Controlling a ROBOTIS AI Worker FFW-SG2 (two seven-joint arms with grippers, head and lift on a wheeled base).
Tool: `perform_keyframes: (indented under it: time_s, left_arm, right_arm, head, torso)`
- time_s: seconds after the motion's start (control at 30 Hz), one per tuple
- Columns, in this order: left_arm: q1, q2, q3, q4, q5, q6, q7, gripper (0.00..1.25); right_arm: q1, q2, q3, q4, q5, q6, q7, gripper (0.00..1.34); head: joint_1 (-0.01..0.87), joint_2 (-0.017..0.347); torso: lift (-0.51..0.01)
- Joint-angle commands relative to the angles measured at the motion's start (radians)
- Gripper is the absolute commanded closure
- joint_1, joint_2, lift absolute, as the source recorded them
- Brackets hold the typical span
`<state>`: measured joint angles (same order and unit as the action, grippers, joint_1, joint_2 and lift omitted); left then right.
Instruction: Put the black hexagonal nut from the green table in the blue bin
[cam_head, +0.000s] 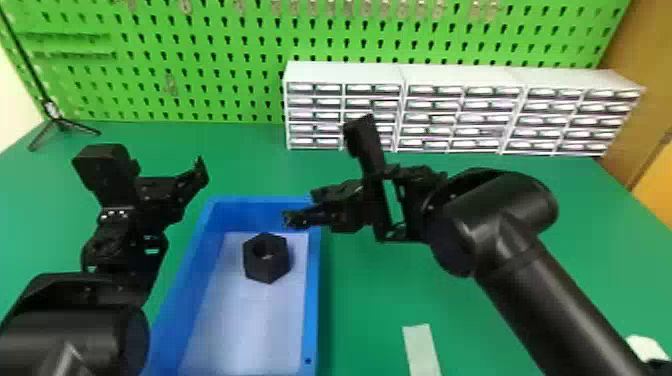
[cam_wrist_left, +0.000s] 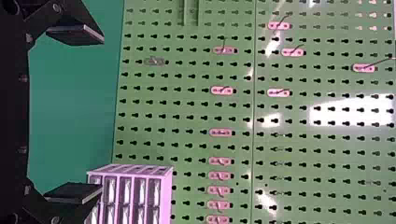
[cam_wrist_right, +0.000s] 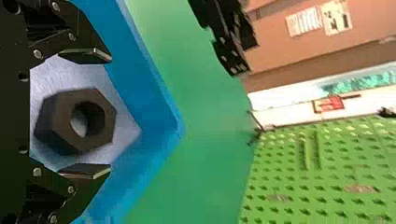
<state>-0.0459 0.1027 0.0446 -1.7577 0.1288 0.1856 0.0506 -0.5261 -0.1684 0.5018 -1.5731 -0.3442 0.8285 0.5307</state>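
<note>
Resting in the blue bin (cam_head: 312, 290), black hexagonal nut (cam_head: 276, 267); right fingers (cam_head: 300, 220) apart.

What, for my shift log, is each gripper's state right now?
Left gripper: open, empty.
Right gripper: open, empty; the nut lies in the bin.

From the robot's head we look forward and down, toward twelve o'clock, across the flat green table (cam_head: 360, 310) to the upright green perforated pegboard (cam_head: 220, 78). Our left wrist view faces that board, sharing the white boxy drawer cabinets (cam_head: 345, 70); our right, close over the blue rectangular bin (cam_head: 313, 300), faces about ten o'clock, sharing bin and board.
</note>
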Motion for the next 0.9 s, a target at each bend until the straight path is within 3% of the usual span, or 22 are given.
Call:
perform_keyframes:
  time_s: [0.0,0.3,0.53,0.87]
  left_arm:
    - [0.0,0.0,0.0,-0.002,0.0,0.0,0.0,0.16]
    - [0.001,0.0,0.001,-0.003,0.0,0.0,0.0,0.16]
    - [-0.003,-0.001,0.001,-0.003,0.0,0.0,0.0,0.16]
    - [-0.003,0.0,-0.002,-0.003,-0.003,0.0,0.0,0.16]
  right_arm:
    - [0.02,0.003,-0.063,-0.031,0.05,-0.015,0.0,0.44]
    - [0.081,0.024,-0.238,-0.039,0.151,-0.138,-0.006,0.42]
    - [0.135,0.04,-0.356,-0.039,0.208,-0.25,-0.078,0.39]
    - [0.218,0.075,-0.457,-0.039,0.246,-0.419,-0.204,0.38]
  head:
    - [0.686,0.028]
    - [0.686,0.028]
    - [0.686,0.028]
    - [0.686,0.028]
  torso:
    - [-0.096]
    - [-0.096]
    - [-0.096]
    - [-0.096]
